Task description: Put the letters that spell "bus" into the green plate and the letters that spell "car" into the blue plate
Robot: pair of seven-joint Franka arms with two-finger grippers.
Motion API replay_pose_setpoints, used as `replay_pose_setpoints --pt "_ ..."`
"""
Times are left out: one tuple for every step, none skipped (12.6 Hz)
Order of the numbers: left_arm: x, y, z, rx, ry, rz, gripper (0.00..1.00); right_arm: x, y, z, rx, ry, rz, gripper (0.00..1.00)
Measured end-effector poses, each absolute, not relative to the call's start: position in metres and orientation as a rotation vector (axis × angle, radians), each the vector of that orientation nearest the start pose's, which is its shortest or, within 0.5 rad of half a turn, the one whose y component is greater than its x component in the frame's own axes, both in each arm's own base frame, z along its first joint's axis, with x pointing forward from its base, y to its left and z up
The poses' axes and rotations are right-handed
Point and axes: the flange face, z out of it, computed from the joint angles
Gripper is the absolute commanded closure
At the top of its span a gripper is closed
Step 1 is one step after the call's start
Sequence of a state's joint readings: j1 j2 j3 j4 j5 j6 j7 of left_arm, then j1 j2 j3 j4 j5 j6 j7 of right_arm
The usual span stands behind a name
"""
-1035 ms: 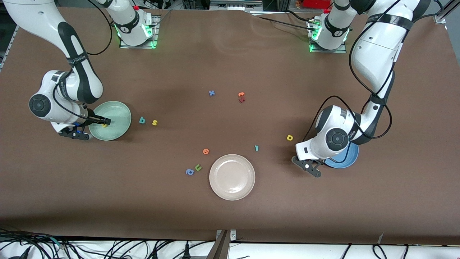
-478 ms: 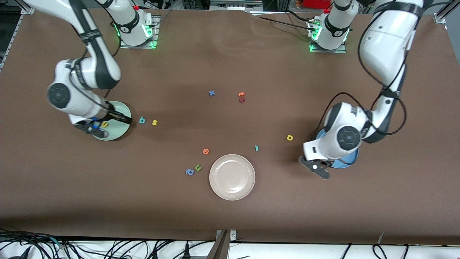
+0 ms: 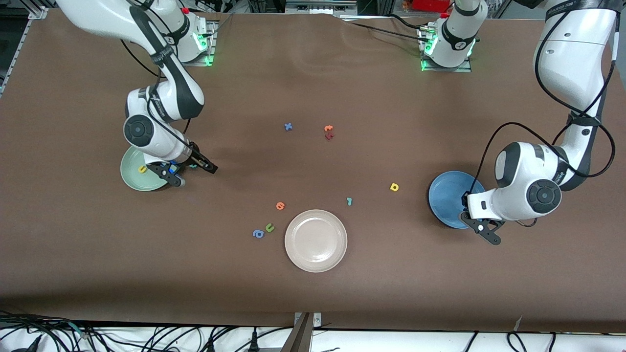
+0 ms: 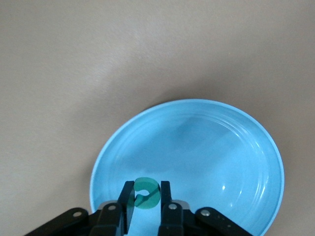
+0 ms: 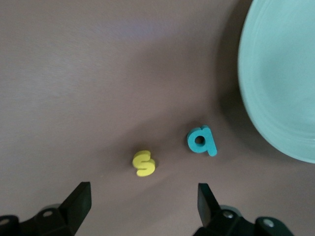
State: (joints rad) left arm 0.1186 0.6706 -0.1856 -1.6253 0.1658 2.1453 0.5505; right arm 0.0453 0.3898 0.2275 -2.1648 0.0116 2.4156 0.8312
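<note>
The left pincer [image 4: 146, 209] pinches the teal "c" [image 4: 146, 192] over the blue plate [image 3: 447, 195]. The right pincer [image 5: 142, 199] gapes wide over the teal "b" [image 5: 201, 140] and yellow "s" [image 5: 144, 162], at the green plate's [image 3: 131, 171] three o'clock; a yellow "u" [image 3: 142, 169] lies inside.

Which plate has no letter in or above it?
The beige-white plate, nearest the front camera. The green plate holds a yellow u; the left tool pinches a teal c over the blue plate.
</note>
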Motion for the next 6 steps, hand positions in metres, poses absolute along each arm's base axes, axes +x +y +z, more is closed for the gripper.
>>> replay_pose_setpoints --pt "0.674 -0.028 0.222 -2.973 1.065 0.216 0.0 0.527 0.149 0.197 -2.987 0.894 0.254 0.17" --pt "0.674 -0.031 0.222 -2.984 1.065 0.214 0.0 0.525 0.149 0.19 -2.984 0.894 0.254 0.19" --pt "0.674 -0.036 0.223 -3.0 1.062 0.216 0.0 0.523 0.15 0.185 -2.983 0.892 0.252 0.22" --pt "0.674 -0.043 0.226 -3.016 1.049 0.224 0.0 0.522 0.151 0.182 -2.98 0.891 0.246 0.26" --pt "0.674 -0.056 0.232 -3.038 1.014 0.222 0.0 0.521 0.152 0.18 -2.978 0.889 0.241 0.29" --pt "0.672 -0.073 0.239 -3.062 0.967 0.224 0.0 0.521 0.153 0.179 -2.977 0.887 0.237 0.32"
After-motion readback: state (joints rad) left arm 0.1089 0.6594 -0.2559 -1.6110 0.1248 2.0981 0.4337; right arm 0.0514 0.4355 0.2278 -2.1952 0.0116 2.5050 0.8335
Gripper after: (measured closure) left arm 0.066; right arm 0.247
